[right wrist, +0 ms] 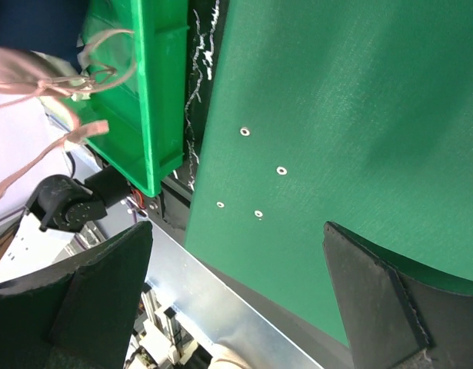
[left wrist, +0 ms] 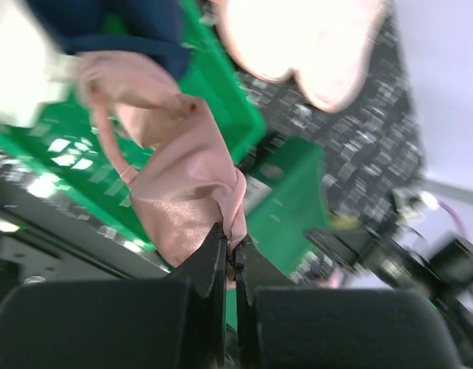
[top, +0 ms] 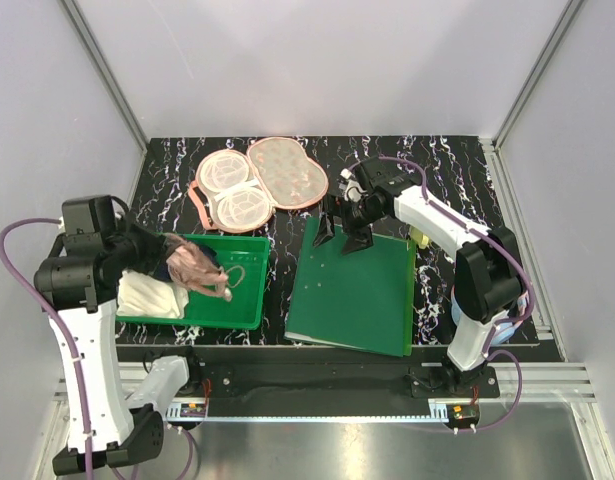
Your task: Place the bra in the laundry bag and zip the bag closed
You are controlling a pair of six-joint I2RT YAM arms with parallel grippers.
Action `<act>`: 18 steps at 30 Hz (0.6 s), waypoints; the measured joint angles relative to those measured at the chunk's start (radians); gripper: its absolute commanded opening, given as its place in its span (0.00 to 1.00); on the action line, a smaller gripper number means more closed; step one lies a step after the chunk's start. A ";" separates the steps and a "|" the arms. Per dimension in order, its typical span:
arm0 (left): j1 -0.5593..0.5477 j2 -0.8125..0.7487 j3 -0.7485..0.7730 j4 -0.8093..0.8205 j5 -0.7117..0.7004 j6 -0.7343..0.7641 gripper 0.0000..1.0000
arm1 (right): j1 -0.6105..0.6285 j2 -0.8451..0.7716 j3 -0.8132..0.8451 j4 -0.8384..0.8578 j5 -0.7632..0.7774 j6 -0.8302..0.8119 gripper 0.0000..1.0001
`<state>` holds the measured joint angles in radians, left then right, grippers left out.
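At left, the left gripper (left wrist: 233,257) is seen pinched shut on a fold of the soft salmon-pink bra with shiny cups (top: 199,268), which is held lifted above the green plastic bin (top: 245,300) with its thin straps trailing down toward the bin. A white cloth (top: 152,297) and a dark blue cloth (left wrist: 121,23) are left lying in the bin's left end.

Far of the bin and slightly to its right, the oval peach-orange printed fabric laundry bag (top: 287,172) is spread open on the black marbled tabletop (top: 447,190). Its two halves are laid side by side, so its long axis runs left to right. The carry is therefore judged to run away from the near edge and a little rightward, toward the bag's left half.

At right, the right gripper (top: 343,238) is held with its fingers wide apart and empty, above the far edge of the flat green plastic panel (top: 357,295). It is just near and right of the bag's right half, so it is judged well placed to steady the bag.
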<state>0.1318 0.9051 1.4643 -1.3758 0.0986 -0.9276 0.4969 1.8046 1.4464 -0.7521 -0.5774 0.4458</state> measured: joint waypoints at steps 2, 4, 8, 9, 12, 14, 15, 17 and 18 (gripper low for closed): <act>0.000 0.018 0.049 0.006 0.065 -0.008 0.00 | 0.000 -0.004 0.009 -0.005 0.000 0.005 1.00; 0.001 0.038 0.095 0.021 0.119 -0.018 0.00 | 0.000 -0.008 0.022 -0.010 0.000 0.008 0.99; 0.014 0.066 0.158 0.079 0.209 -0.044 0.00 | 0.000 -0.016 0.050 -0.027 0.000 0.015 1.00; 0.022 0.066 0.159 0.109 0.229 -0.055 0.00 | 0.000 -0.018 0.057 -0.032 0.000 0.018 1.00; 0.036 0.064 0.132 0.229 0.276 -0.098 0.00 | 0.000 -0.020 0.084 -0.048 0.001 0.022 1.00; 0.040 0.053 0.072 0.362 0.316 -0.142 0.00 | 0.000 -0.020 0.109 -0.069 0.001 0.023 1.00; 0.041 0.052 0.036 0.431 0.332 -0.160 0.00 | 0.000 -0.020 0.129 -0.084 0.001 0.023 1.00; 0.041 0.078 -0.011 0.538 0.362 -0.190 0.00 | 0.000 -0.017 0.188 -0.116 0.002 0.025 1.00; 0.041 0.108 -0.024 0.591 0.375 -0.198 0.00 | 0.000 -0.017 0.220 -0.123 0.006 0.027 1.00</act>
<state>0.1726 1.0126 1.4406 -0.7853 0.4740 -1.1252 0.4969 1.7874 1.6665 -0.8753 -0.5716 0.4725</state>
